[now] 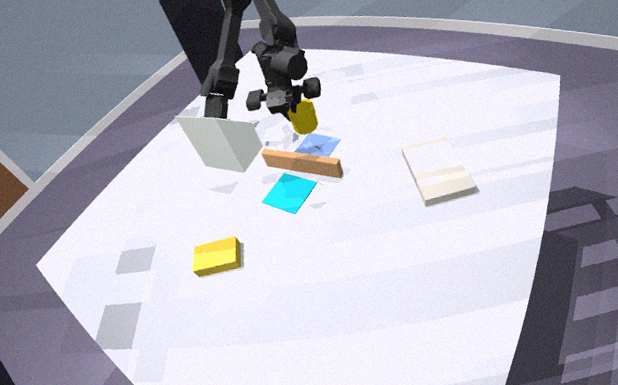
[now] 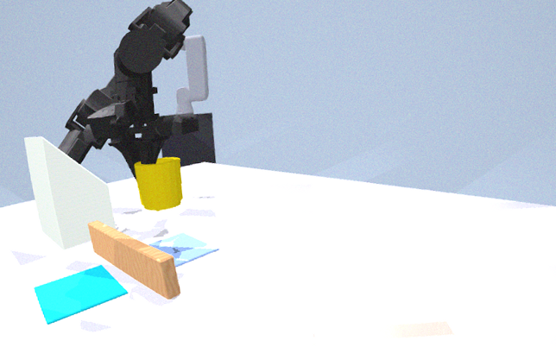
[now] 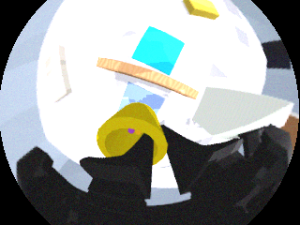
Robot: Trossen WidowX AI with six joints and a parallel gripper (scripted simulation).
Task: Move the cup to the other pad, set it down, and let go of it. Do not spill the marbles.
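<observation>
A yellow cup [image 1: 303, 117] [image 2: 159, 184] [image 3: 136, 114] hangs in the air, close to upright, above and behind the blue pad [image 1: 318, 144] [image 2: 189, 247] [image 3: 150, 99]. My gripper [image 1: 291, 114] [image 2: 142, 169] [image 3: 157, 127] is shut on the cup's wall near the rim, one finger inside and one outside. A purple marble [image 3: 131, 130] shows inside the cup in the wrist view; whether more lie there is hidden. The cyan pad [image 1: 290, 192] [image 2: 79, 293] [image 3: 159, 50] lies on the far side of the wooden bar from the cup, with nothing on it.
The wooden bar [image 1: 301, 163] [image 2: 133, 260] [image 3: 147, 77] stands between the two pads. A tall pale wedge block [image 1: 221, 142] [image 2: 72, 199] [image 3: 236, 112] stands beside the arm. A yellow block [image 1: 216, 256] [image 3: 202, 7] and a flat cream block [image 1: 438, 170] lie farther off.
</observation>
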